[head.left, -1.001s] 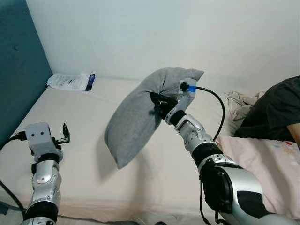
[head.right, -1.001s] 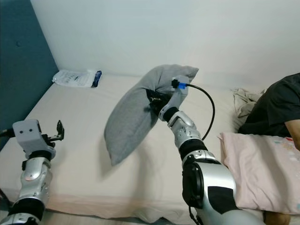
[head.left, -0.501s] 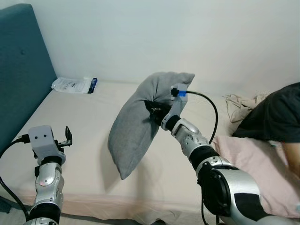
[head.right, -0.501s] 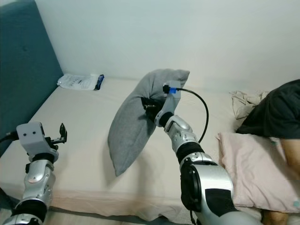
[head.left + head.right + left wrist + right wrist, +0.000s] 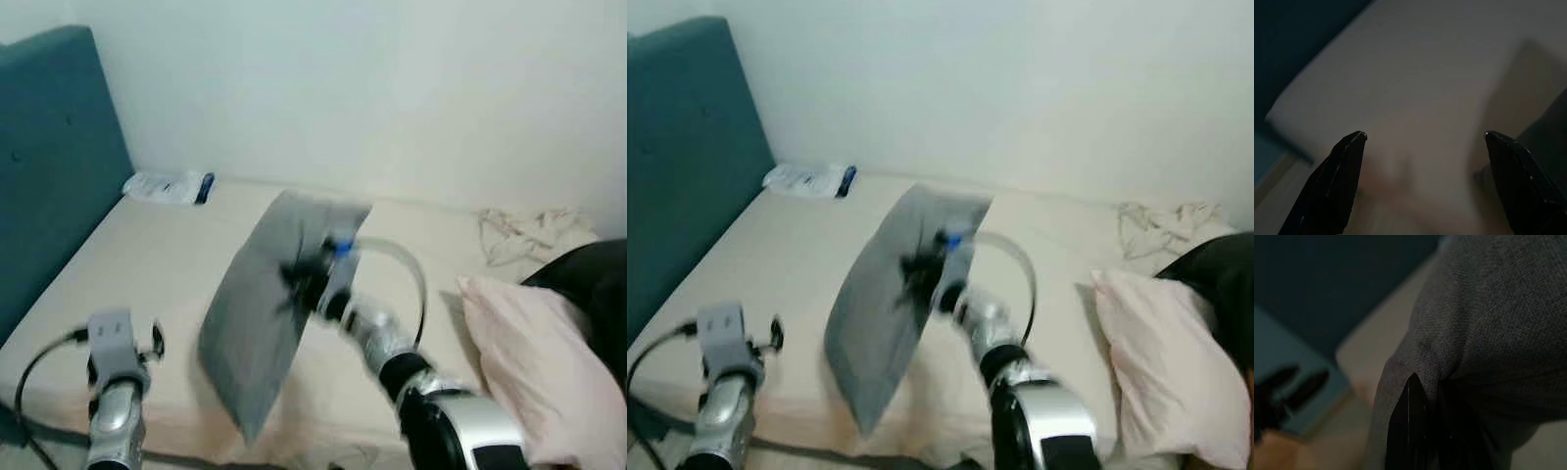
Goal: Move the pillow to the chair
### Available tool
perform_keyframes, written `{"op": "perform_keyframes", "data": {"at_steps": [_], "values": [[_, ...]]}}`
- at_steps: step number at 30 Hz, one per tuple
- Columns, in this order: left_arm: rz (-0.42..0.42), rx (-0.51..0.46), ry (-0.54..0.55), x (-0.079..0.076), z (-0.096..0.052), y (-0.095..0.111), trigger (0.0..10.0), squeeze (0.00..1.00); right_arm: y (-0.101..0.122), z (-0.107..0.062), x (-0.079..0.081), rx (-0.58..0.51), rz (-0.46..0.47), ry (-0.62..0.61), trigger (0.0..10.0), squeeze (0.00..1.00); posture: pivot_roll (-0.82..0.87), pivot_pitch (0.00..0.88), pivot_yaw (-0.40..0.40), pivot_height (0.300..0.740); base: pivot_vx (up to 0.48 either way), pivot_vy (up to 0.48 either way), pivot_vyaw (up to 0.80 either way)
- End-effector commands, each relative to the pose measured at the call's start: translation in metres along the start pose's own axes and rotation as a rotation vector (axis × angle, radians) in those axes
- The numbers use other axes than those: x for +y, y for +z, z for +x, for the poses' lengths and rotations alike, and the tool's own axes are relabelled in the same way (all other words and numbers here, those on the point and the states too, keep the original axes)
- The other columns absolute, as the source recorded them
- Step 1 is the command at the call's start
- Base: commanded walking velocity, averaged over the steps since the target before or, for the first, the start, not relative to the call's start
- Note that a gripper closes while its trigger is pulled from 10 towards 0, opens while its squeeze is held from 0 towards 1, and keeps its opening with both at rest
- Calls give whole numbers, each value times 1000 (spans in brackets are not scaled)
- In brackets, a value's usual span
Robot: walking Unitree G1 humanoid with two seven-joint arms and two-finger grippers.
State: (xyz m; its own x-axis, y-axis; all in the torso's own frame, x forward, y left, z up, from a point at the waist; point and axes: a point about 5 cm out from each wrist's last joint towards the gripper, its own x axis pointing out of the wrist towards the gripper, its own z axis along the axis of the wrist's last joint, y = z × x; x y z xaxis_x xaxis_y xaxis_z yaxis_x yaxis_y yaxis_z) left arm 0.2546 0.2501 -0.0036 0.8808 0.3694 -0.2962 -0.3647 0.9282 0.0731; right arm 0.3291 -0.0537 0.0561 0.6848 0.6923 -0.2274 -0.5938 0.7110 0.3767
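Your right gripper (image 5: pixel 297 284) holds the grey pillow (image 5: pixel 257 304) up off the bed (image 5: pixel 147 255), fingers pinched shut on a fold of its cloth near the upper edge; in the right wrist view you see the dark fingers (image 5: pixel 1409 426) buried in the bunched grey weave (image 5: pixel 1488 323). The pillow hangs tilted, its top corner toward the wall (image 5: pixel 372 88) and its lower corner pointing down near the bed's front edge, clear of the mattress. Both head views are blurred, so fine detail on the pillow and arm is lost. A black cable (image 5: pixel 397 264) loops from the right wrist over the forearm. Your left gripper (image 5: pixel 155 339) sits low at the near left, over the bed's front edge, well apart from the pillow; the left wrist view shows its two black fingers (image 5: pixel 1334 181) spread wide with nothing between them, only pale sheet beyond. At the far left corner of the bed, against the wall and beside the teal headboard (image 5: pixel 49 166), lies a white packet (image 5: pixel 168 186) with a dark blue end; it carries print, but you cannot read it at this blur. On the right, a pink pillow (image 5: pixel 524 362) lies on the bed, a person's dark sleeve (image 5: pixel 588 284) reaches in at the edge, and a crumpled pale cloth (image 5: pixel 529 233) lies behind them by the wall.
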Motion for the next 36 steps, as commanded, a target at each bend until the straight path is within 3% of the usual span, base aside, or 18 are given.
{"op": "perform_keyframes", "data": {"at_steps": [1, 11, 16, 18, 25, 31, 33, 36], "values": [[53, 145, 24, 7, -15, -32, 10000, 0, -13, -1, 7, 45, -39, 47, 10000, 0, 56, 21, -69, 740, 0, 0, 781], [88, 397, 85, 26, -53, -85, 10000, 0, -46, -8, 16, 140, -28, 111, 10000, 0, 49, 23, -66, 740, 0, 0, 781], [111, 495, 80, 27, -68, -103, 10000, 0, -50, -10, 16, 161, -50, 111, 10000, 0, 45, 26, -62, 740, 0, 0, 781], [115, 572, 52, 22, -82, -117, 10000, 0, -60, -14, 16, 215, -92, 116, 10000, 0, 45, 31, -66, 740, 0, 0, 781], [133, 654, -4, 11, -97, -131, 10000, 0, -74, -18, 20, 283, -123, 153, 10000, 0, 47, 19, -78, 740, 0, 0, 781], [152, 703, -32, 7, -107, -140, 10000, 0, -75, -19, 23, 276, -114, 181, 10000, 0, 37, 0, -79, 740, 0, 0, 781], [203, 723, -63, 5, -112, -143, 10000, 0, -76, -18, 26, 283, -127, 210, 10000, 0, 32, 0, -75, 740, 0, 0, 781], [213, 726, -78, 4, -112, -143, 10000, 0, -77, -19, 30, 296, -162, 270, 10000, 0, 30, 0, -74, 740, 0, 0, 779]]}}
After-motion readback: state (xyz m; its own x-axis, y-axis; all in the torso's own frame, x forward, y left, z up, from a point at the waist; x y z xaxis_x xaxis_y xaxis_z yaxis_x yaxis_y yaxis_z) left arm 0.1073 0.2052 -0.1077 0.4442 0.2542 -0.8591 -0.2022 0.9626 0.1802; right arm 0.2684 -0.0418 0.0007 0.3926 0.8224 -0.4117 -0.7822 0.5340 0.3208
